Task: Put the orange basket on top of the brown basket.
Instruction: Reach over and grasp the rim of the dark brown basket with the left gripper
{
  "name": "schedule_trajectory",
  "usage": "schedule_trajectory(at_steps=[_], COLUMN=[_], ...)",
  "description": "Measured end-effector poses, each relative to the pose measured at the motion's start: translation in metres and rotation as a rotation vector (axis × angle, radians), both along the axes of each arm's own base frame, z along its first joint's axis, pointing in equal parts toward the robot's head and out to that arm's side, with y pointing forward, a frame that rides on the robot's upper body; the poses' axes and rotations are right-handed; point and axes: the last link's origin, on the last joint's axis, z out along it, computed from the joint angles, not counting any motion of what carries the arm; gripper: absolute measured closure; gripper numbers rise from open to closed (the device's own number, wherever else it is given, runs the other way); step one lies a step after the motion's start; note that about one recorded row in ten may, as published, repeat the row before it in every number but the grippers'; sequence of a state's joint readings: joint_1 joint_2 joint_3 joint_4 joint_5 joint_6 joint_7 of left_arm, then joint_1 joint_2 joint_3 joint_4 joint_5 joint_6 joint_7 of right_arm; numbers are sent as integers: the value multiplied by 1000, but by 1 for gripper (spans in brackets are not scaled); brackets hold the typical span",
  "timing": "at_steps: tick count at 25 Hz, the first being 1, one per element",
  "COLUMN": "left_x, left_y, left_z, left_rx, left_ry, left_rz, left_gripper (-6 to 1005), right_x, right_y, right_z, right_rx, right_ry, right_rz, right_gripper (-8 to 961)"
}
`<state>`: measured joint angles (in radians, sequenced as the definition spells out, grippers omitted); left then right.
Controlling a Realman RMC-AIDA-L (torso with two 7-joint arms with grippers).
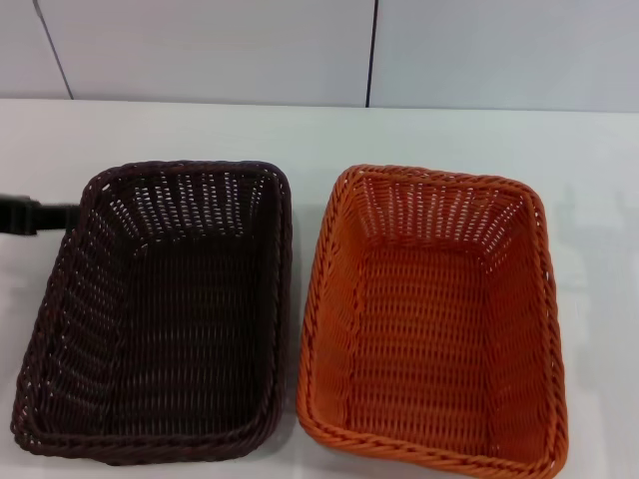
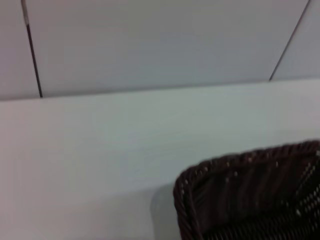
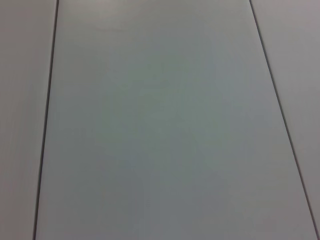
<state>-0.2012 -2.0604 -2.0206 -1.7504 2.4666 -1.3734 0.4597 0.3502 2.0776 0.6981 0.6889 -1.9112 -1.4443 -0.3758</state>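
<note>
The brown basket [image 1: 165, 314] sits on the left of the white table, empty and upright. Beside it on the right stands the orange basket [image 1: 434, 319], also empty, its rim almost touching the brown one's. A dark part of my left gripper [image 1: 40, 215] reaches in from the left edge of the head view, right by the brown basket's left rim. A corner of the brown basket [image 2: 250, 195] appears in the left wrist view. My right gripper is out of view; its wrist view holds only wall panels.
The white table [image 1: 319, 135] runs back to a pale panelled wall [image 1: 200, 50] with dark seams. Bare tabletop lies behind both baskets and to the right of the orange one.
</note>
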Motion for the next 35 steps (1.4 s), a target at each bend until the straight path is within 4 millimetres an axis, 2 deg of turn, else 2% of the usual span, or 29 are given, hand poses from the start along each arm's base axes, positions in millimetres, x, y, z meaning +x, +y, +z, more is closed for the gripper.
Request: schedule_trajectory(at_steps=[4, 15, 26, 31, 35], left_x=[10, 17, 7, -5, -9], left_y=[2, 3, 12, 15, 16], left_z=[-15, -30, -39, -43, -47], left_rx=[-24, -70, -48, -55, -68], left_ry=[95, 131, 154, 172, 172], left_rz=[27, 75, 78, 114, 128], left_gripper=[385, 383, 381, 380, 230], right_x=[-2, -3, -3, -3, -3], right_y=[1, 2, 2, 2, 2], right_z=[-1, 0, 0, 0, 0], right_rx=[-1, -2, -1, -1, -1], right_ry=[1, 0, 2, 3, 2], right_rz=[5, 9, 12, 13, 13], right_gripper=[350, 350, 349, 349, 349])
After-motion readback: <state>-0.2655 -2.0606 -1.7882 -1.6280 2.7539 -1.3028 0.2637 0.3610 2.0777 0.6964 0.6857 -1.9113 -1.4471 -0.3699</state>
